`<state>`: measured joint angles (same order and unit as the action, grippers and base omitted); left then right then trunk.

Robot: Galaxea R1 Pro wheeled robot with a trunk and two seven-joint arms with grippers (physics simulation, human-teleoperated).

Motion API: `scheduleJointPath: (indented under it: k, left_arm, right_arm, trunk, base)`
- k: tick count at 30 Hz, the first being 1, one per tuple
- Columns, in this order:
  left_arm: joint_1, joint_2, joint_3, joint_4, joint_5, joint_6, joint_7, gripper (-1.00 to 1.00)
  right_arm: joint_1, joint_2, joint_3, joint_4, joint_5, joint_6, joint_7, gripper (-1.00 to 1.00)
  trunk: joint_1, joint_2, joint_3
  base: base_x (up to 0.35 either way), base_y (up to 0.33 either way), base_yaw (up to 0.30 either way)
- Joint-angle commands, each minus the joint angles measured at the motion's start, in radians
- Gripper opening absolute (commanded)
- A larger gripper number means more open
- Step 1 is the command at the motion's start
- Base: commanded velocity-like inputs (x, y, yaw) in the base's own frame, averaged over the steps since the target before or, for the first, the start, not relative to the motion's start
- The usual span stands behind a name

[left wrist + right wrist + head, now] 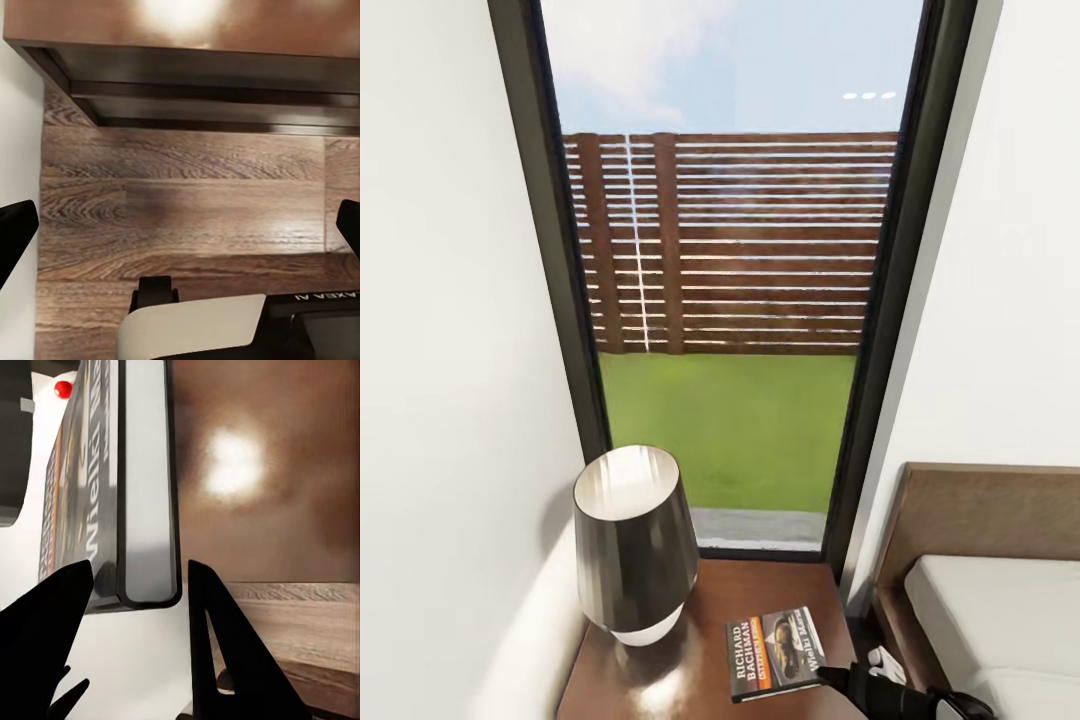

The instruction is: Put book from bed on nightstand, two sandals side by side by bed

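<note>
I stand facing the bedroom's tall black-framed window [730,280], white walls either side, a slatted wooden fence [740,245] and grass beyond the glass. To my right is a corner of the bed [990,600], brown headboard and pale mattress. Below the window sits the nightstand [660,680], glossy dark wood with a light glare on its top, and on it a dark lamp [632,545] with a white base.

The book [778,652] lies flat on the nightstand just beside the lamp, at the edge nearest the bed. My right jaws [135,585] straddle its corner, one finger each side of its edge, but I cannot tell whether they press it or have let go. My left jaws [180,225] hang spread and empty over the plank floor [180,195] in front of the nightstand.

I judge the book step is all but done. Next I should part the right jaws fully, draw back without dragging the book off the edge, then go for the sandals.
</note>
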<state>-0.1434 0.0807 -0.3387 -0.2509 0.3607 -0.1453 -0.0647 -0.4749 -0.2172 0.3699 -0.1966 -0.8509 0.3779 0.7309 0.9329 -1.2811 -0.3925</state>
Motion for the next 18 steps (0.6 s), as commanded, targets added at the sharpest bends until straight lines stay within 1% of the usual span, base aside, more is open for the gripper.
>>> scheduleJointPath:
  k: [1, 18]
  left_arm:
    - [-0.001, 0.001, -0.006, 0.001, 0.010, -0.004, -0.003, 1.00]
    - [-0.001, 0.001, -0.008, 0.002, 0.010, -0.004, -0.003, 1.00]
  right_arm:
    - [-0.001, -0.001, 0.003, -0.002, -0.012, 0.009, -0.003, -1.00]
    - [-0.001, -0.002, 0.002, -0.005, -0.013, 0.010, -0.018, -1.00]
  trunk:
    - [0.004, -0.008, -0.004]
    - [0.069, -0.127, -0.058]
  base:
    - [0.000, 0.000, 0.000]
    - [0.000, 0.000, 0.000]
